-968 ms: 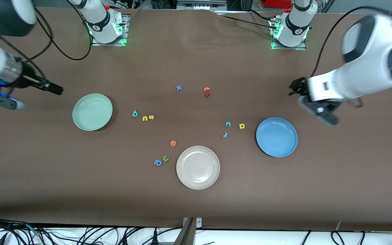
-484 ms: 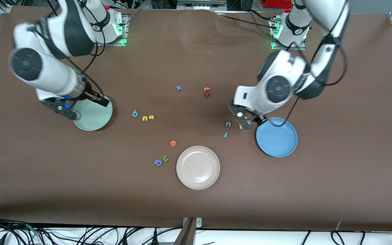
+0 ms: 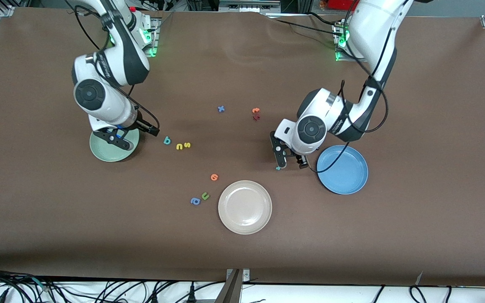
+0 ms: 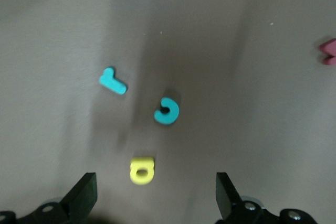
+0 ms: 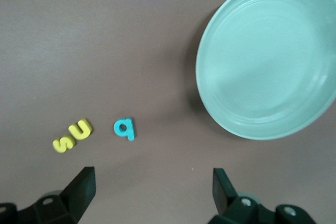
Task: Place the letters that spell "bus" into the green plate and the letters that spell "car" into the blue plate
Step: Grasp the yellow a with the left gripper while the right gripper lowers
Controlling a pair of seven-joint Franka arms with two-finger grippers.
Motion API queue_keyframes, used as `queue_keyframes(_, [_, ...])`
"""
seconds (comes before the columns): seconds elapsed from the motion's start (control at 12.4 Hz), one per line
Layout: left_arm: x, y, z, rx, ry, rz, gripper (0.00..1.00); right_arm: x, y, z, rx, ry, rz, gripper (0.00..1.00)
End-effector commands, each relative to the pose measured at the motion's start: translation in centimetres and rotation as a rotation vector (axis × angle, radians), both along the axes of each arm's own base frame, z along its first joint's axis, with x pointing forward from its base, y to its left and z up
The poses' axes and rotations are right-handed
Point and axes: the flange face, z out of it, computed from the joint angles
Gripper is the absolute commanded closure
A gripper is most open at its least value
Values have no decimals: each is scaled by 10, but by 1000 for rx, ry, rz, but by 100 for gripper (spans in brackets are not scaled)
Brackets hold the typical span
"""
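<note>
While your left gripper (image 3: 291, 159) hangs with its fingers spread wide over the "car" letters, you hold nothing in it. Your left wrist view shows why it sits there: the yellow "a" (image 4: 142, 170) lies just ahead of the gap between the fingers, with the teal "c" (image 4: 167, 111) and the teal "r" (image 4: 113, 81) a little past it, all apart from one another on the bare table. From the front only the "r" peeks out under the hand, and the blue plate (image 3: 354, 185) rests just beside it, toward the left arm's end of the table, so the carry should be short.

Your right gripper (image 3: 122, 136) is spread as well and empty, poised over the rim of the green plate (image 3: 103, 153). Its wrist view takes in the teal "b" (image 5: 125, 128), the yellow "u" (image 5: 81, 128) and the yellow "s" (image 5: 62, 143); the "u" and "s" touch or nearly touch, so you will likely need care to lift one alone. All six letters are still out of their plates.

These letters look like thin, soft foam cut-outs lying flat, so you will probably have to bring the fingertips down to the tabletop. Both plates are smooth, round and raised at the rim. A beige plate (image 3: 263, 223), nearest the front camera, and the stray letters are not yours to move.
</note>
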Motion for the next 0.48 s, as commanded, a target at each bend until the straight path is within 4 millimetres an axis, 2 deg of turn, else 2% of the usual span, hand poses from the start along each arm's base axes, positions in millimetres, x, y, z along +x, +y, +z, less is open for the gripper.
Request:
queue_keyframes(0.0, [-14, 5, -22, 24, -50, -82, 1, -4, 1, -44, 14, -20, -20, 2])
queue_keyframes(0.16, [-17, 7, -28, 53, -63, -121, 11, -3, 7, -68, 26, -50, -14, 5])
queue_keyframes(0.24, [-17, 11, -30, 58, -62, -122, 11, -4, 18, -76, 36, -71, -33, 5])
queue_keyframes(0.4, [-18, 14, -37, 55, -67, -121, 11, -4, 29, -88, 52, -104, -63, 14])
